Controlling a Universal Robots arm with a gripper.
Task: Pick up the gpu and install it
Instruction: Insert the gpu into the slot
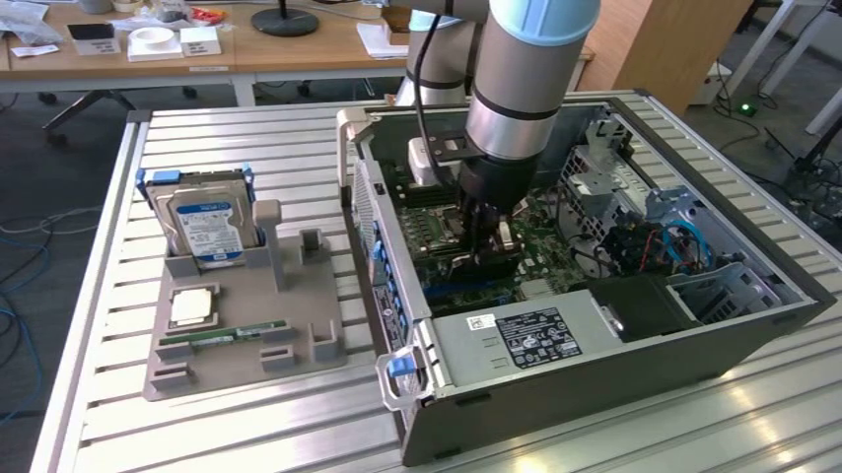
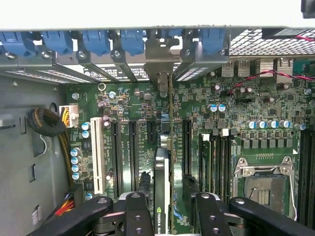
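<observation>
The gpu [image 2: 162, 196] stands on edge on the green motherboard [image 2: 236, 113] inside the open computer case [image 1: 736, 325]. Its silvery bracket [image 2: 160, 64] rests against the row of rear slot openings. My gripper [image 2: 166, 179] straddles the card from above, with one dark finger on each side. A strip of motherboard shows between the card and the fingers [image 2: 191, 183], so the jaws stand open around it. In the exterior view my gripper [image 1: 482, 258] reaches down into the middle of the case, with the arm upright above it.
A grey parts holder [image 1: 244, 335] on the slatted table at the exterior view's left carries a hard drive [image 1: 204, 222], a CPU [image 1: 193, 307] and a RAM stick [image 1: 235, 336]. Blue slot clips [image 2: 93, 42], the power supply [image 1: 526, 340] and cables [image 1: 658, 246] crowd the case.
</observation>
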